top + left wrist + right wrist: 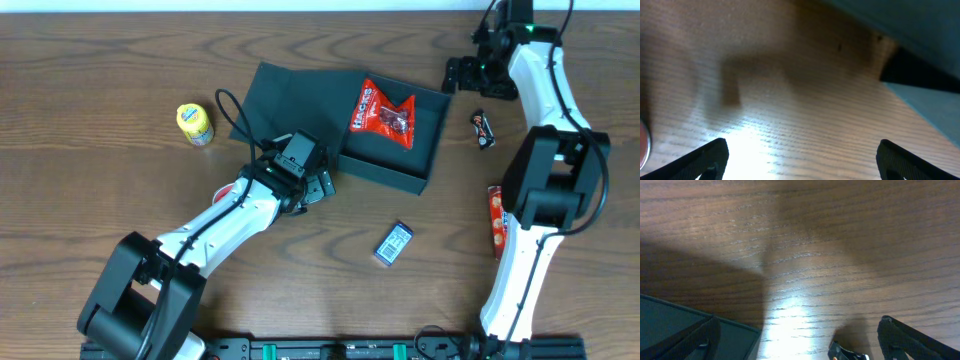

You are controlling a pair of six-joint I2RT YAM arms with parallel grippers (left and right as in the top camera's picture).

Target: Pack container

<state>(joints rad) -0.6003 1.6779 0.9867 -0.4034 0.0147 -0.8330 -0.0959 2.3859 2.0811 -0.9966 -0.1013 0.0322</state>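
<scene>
Black fingers of the left pincer [801, 152] stand spread wide with nothing between them, low over bare wood just beside the near-left corner of the container [392, 152]. The right pincer [799, 337] is likewise spread and empty. It sits near the far right corner of the box, with a small dark packet [483, 128] close by its right finger.

The container sits mid-worktop, a little right of centre, with its lid flap [285, 95] laid open flat to the left. A red snack packet [382, 112] already lies inside.

The box looks like thin matte cardboard: light, fairly stiff along its folded walls, but easy to dent or slide if nudged. I judge the upper edge of a side wall the soundest place to pinch. The flap is best lifted by its free outer edge, since it will bend at the hinge. The matte skin should not be slippery.

Open wood lies ahead of the box and to the left, on the worktop [100, 60]. A yellow can [194, 124] stands well apart beyond the flap. A blue-and-silver packet [393, 243] lies near the front wall. A red packet [494, 215] is half hidden under the right arm, which narrows room on that side.
</scene>
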